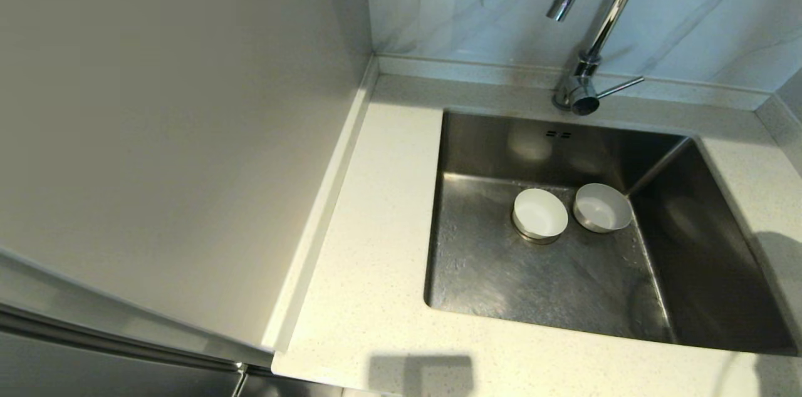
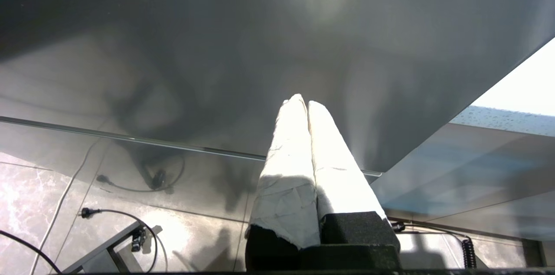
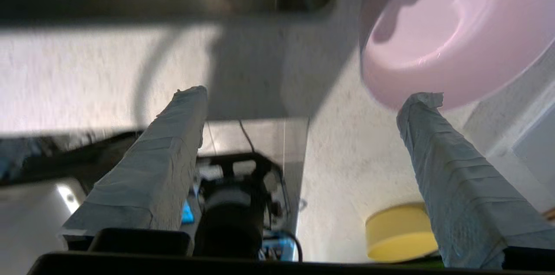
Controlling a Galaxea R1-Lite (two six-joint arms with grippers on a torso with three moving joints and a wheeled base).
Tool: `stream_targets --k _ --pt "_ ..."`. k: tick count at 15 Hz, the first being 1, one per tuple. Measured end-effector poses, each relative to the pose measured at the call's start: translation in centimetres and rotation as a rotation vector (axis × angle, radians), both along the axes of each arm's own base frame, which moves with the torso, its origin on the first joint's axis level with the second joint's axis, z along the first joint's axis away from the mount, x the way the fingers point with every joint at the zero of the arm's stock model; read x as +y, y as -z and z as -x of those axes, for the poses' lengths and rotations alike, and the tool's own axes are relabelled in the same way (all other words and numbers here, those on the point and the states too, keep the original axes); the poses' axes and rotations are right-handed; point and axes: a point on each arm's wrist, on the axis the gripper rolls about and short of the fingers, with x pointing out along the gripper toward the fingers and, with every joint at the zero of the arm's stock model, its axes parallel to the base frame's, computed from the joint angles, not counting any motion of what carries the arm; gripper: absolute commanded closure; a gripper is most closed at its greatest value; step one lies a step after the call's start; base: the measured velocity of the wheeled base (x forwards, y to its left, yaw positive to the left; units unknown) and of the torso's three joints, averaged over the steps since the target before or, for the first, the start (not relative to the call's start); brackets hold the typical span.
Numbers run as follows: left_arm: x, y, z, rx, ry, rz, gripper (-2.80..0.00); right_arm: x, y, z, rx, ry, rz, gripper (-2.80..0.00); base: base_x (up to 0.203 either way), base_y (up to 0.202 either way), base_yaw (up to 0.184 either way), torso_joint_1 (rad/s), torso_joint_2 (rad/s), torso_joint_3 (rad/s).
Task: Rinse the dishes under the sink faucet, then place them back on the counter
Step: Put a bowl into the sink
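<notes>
Bowls are sitting in two places: the white bowl (image 1: 540,214) and the light grey bowl (image 1: 602,207) are resting upright, side by side and nearly touching, on the floor of the sink (image 1: 501,272), the white one over the drain, both below and in front of the faucet (image 1: 595,27). The pale pink bowl (image 3: 451,36) is lying on the counter (image 3: 355,166) beside the sink, just past one fingertip of the right gripper (image 3: 310,97).

That gripper's fingers (image 3: 147,179) are standing spread wide with nothing between them, so the pink bowl looks to be set down and the next bowl is probably waiting. Doing this well likely means lifting clear before swinging, so the near finger is not clipping the pink rim, then coming down over one sink bowl's rim from above without nudging its close neighbour.

A yellow round object (image 3: 401,231), perhaps a sponge, is sitting on the counter nearby. The left gripper (image 2: 303,103) is hanging parked by a cabinet front, its fingers pressed together.

No brand, label or readable writing is showing anywhere.
</notes>
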Motion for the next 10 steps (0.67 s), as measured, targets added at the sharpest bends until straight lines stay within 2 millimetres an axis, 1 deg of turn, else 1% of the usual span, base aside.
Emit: stream_targets --k 3,5,10 --pt "0.0 0.0 0.0 0.000 0.000 0.000 0.00 -1.2 0.5 -2.3 -0.066 0.061 0.053 -2.80 0.000 0.000 0.000 0.000 0.00 0.000" --pt "0.0 0.0 0.0 0.000 0.000 0.000 0.00 -1.9 0.8 -3.2 -0.087 0.118 0.081 -2.80 0.000 0.000 0.000 0.000 0.00 0.000" --pt "0.0 0.0 0.0 0.000 0.000 0.000 0.00 -2.6 1.9 -2.9 -0.032 0.166 0.085 -2.80 0.000 0.000 0.000 0.000 0.00 0.000"
